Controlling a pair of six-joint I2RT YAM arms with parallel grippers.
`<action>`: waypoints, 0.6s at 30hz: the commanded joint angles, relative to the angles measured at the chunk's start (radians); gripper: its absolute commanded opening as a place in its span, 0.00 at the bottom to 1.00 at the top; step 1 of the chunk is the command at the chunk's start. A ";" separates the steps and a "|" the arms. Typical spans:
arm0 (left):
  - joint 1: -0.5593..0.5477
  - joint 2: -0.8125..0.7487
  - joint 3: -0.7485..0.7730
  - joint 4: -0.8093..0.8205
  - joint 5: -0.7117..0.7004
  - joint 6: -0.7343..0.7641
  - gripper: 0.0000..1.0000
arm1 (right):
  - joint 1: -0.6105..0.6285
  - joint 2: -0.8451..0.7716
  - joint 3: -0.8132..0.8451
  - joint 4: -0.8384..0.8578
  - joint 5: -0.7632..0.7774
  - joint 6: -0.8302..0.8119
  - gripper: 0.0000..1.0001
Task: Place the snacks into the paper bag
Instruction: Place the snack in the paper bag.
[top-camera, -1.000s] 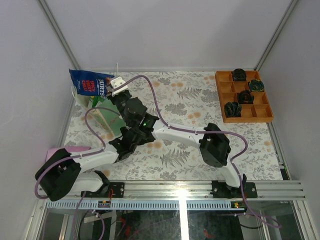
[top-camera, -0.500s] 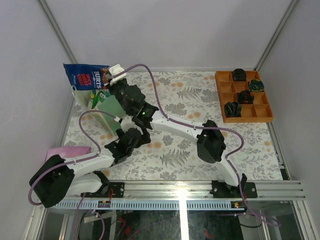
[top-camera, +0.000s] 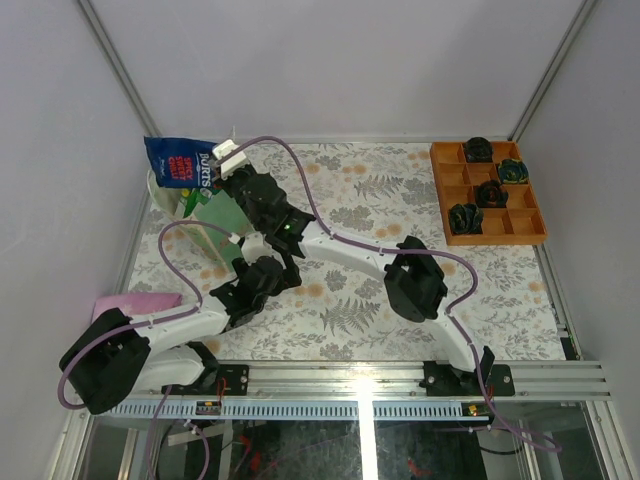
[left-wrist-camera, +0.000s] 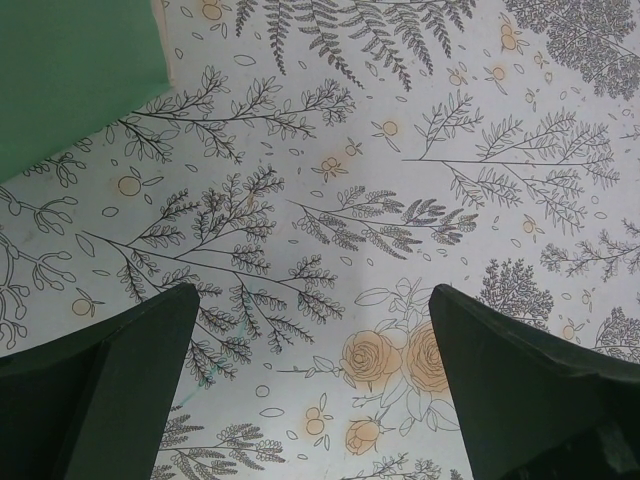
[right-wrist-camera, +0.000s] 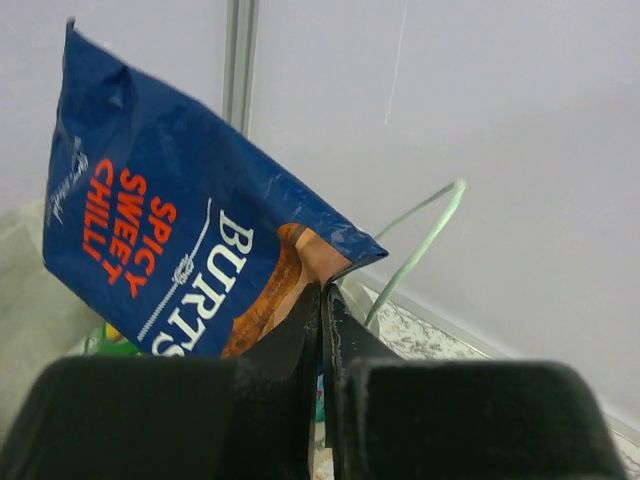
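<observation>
My right gripper (top-camera: 222, 172) is shut on a corner of the blue BURTS crisp bag (top-camera: 180, 164) and holds it above the upright paper bag (top-camera: 212, 225) at the table's far left. In the right wrist view the crisp bag (right-wrist-camera: 170, 240) hangs from my shut gripper (right-wrist-camera: 322, 292), with a thin green handle (right-wrist-camera: 420, 245) of the paper bag behind. My left gripper (top-camera: 250, 282) is open and empty, low over the floral cloth just right of the paper bag. The paper bag's mint-green side (left-wrist-camera: 70, 75) shows in the left wrist view. Other snacks are hidden.
An orange compartment tray (top-camera: 487, 195) with dark round objects stands at the far right. A flat pink item (top-camera: 135, 302) lies at the near left by the left arm. White walls close in on the left and back.
The right gripper lifted the crisp bag up and left, then brought it back right and slightly lower over the paper bag. The left arm barely moved.
</observation>
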 joint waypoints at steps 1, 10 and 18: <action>-0.003 0.004 0.002 0.028 -0.023 -0.001 1.00 | -0.008 -0.095 -0.013 0.025 -0.033 -0.061 0.00; -0.003 -0.013 -0.004 0.024 -0.027 -0.005 1.00 | -0.010 -0.092 -0.007 -0.019 -0.013 -0.089 0.22; -0.002 -0.012 -0.001 0.026 -0.026 -0.004 1.00 | -0.009 -0.177 -0.079 0.032 -0.005 -0.072 0.31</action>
